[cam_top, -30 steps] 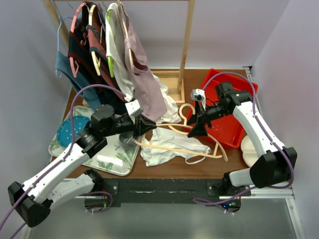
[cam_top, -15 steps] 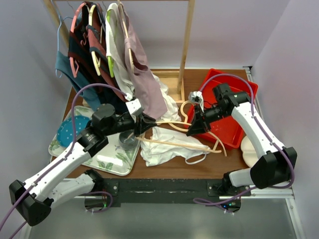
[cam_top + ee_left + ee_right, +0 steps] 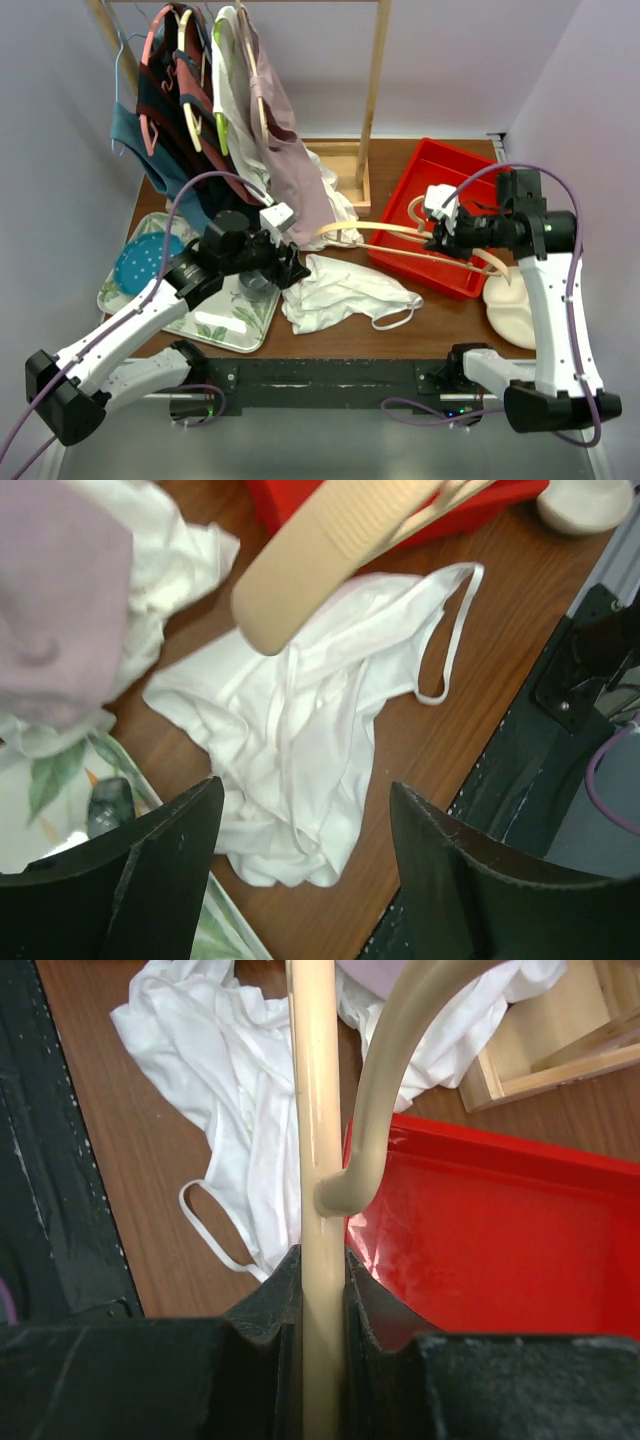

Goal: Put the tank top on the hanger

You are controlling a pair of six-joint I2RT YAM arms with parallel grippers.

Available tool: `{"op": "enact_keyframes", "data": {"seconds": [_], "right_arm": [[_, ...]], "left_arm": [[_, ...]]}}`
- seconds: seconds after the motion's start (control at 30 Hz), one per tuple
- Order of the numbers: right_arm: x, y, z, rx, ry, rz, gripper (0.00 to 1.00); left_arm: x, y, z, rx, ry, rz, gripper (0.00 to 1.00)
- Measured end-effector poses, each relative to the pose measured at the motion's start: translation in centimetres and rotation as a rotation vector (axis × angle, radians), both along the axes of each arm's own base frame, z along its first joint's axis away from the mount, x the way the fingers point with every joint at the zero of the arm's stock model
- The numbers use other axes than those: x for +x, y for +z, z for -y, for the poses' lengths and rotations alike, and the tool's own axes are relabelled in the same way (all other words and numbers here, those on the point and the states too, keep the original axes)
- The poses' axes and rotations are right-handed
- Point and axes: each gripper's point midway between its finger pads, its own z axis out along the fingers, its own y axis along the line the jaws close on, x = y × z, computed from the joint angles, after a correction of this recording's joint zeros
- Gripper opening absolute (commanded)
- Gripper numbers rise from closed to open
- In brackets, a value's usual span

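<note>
The white tank top [image 3: 345,292] lies crumpled on the brown table, one narrow strap looping toward the front edge. My left gripper [image 3: 295,270] hovers open over the garment's left part; in the left wrist view the tank top [image 3: 300,730] shows between the wide-apart fingers [image 3: 160,880]. My right gripper [image 3: 440,240] is shut on the cream hanger [image 3: 380,232], held in the air over the red bin. Seen from the right wrist, the hanger's bar [image 3: 318,1140] is pinched between the fingers [image 3: 265,1310], its hook curving up. One broad hanger arm end [image 3: 330,550] floats above the tank top.
A red bin [image 3: 480,175] stands at the right. A wooden rack [image 3: 375,90] at the back carries several garments, a mauve one [image 3: 295,170] hanging low. A floral tray [image 3: 215,320] with a blue plate [image 3: 140,262] sits at the left. A cream rounded object [image 3: 510,305] lies at the right edge.
The left gripper let go of the hanger's end and opened. The right gripper shut on the hanger, lifted it off the tank top and carried it right, over the red bin.
</note>
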Motion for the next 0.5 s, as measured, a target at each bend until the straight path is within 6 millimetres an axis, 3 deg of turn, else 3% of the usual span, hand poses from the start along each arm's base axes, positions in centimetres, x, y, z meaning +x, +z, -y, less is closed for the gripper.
{"op": "enact_keyframes", "data": {"seconds": [0.13, 0.3, 0.4, 0.5], "right_arm": [[-1.3, -1.4, 0.5, -0.039, 0.003, -0.01, 0.0], [-0.9, -3.8, 1.1, -0.078, -0.001, -0.083, 0.0], [-0.7, -4.7, 1.3, -0.092, 0.0, -0.113, 0.0], [-0.8, -4.9, 1.3, -0.096, 0.004, -0.114, 0.0]], "left_arm": [[-1.5, -3.9, 0.6, 0.113, 0.019, -0.133, 0.62], [-3.5, -8.8, 1.4, 0.307, 0.018, -0.219, 0.51], [-3.2, -10.8, 1.3, 0.406, 0.05, -0.229, 0.44], [-2.5, -11.8, 1.6, 0.475, 0.074, -0.219, 0.44]]}}
